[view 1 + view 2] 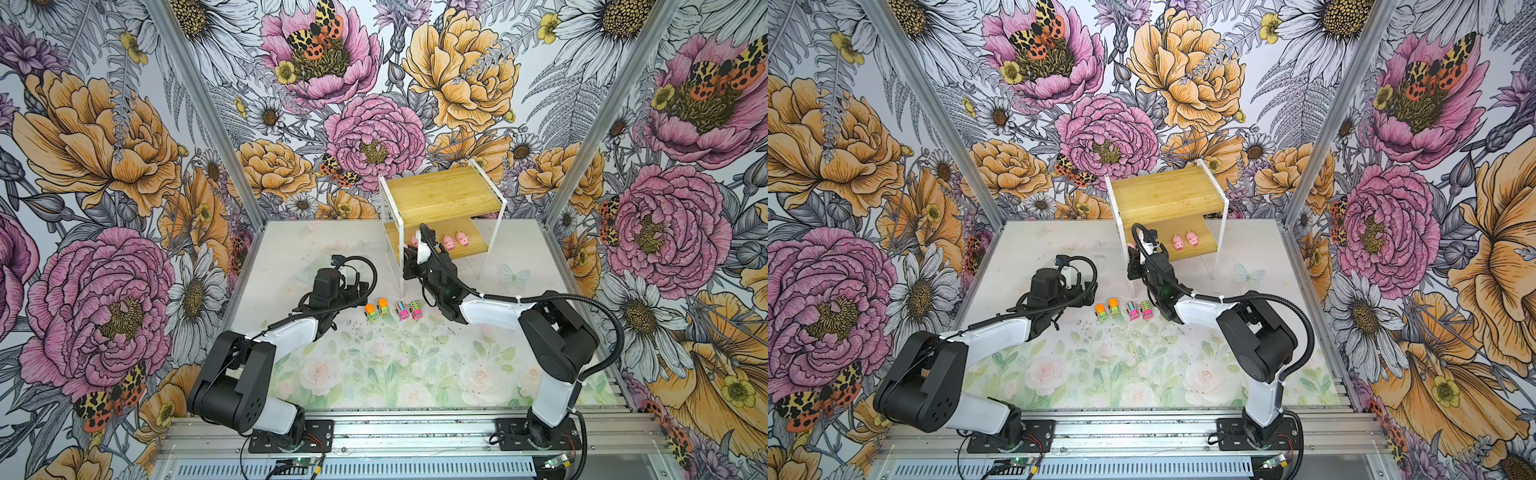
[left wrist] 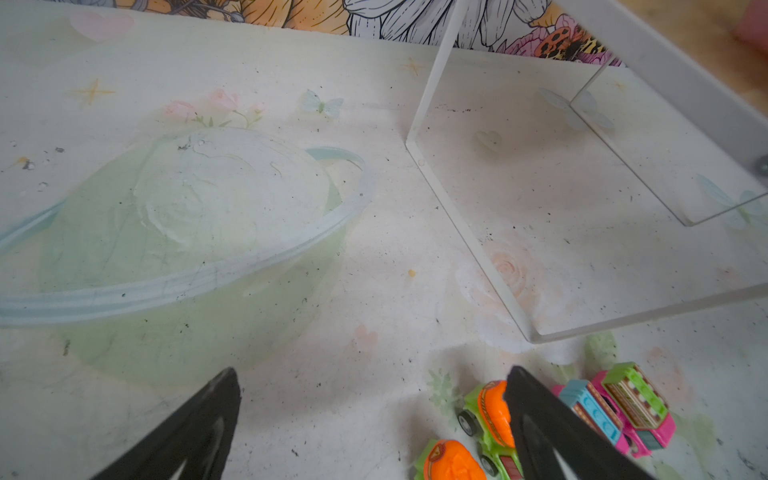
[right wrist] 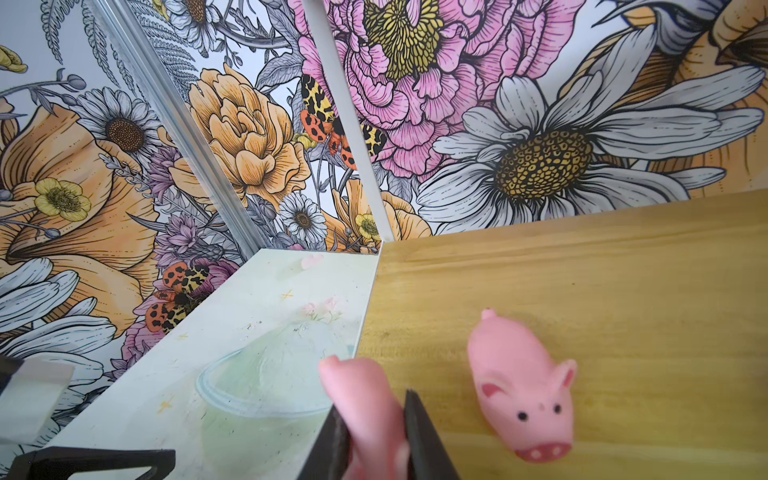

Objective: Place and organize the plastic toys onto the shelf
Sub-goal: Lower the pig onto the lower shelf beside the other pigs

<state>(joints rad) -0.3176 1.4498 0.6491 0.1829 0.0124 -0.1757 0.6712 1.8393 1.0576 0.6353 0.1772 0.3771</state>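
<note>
The shelf (image 1: pixel 444 193) (image 1: pixel 1167 191) stands at the back of the table, two wooden boards in a white and clear frame. My right gripper (image 3: pixel 372 405) is shut on a pink pig (image 3: pixel 361 386) (image 1: pixel 414 240) at the left end of the lower board (image 3: pixel 582 291). Another pig (image 3: pixel 523 395) lies on that board beside it. Both top views show two pigs (image 1: pixel 448 242) (image 1: pixel 462 238) further right on the board. Two green trucks (image 1: pixel 371 312) (image 1: pixel 383 306) and two pink trucks (image 1: pixel 401 310) (image 1: pixel 415 309) stand in a row on the table. My left gripper (image 2: pixel 372 374) (image 1: pixel 360 287) hangs open just left of them, empty.
The shelf's clear front leg (image 1: pixel 484 266) and white left leg (image 1: pixel 401 266) reach down to the table near my right arm. Flowered walls with aluminium posts (image 1: pixel 208 124) close in the back and sides. A metal rail (image 1: pixel 415 432) runs along the front edge.
</note>
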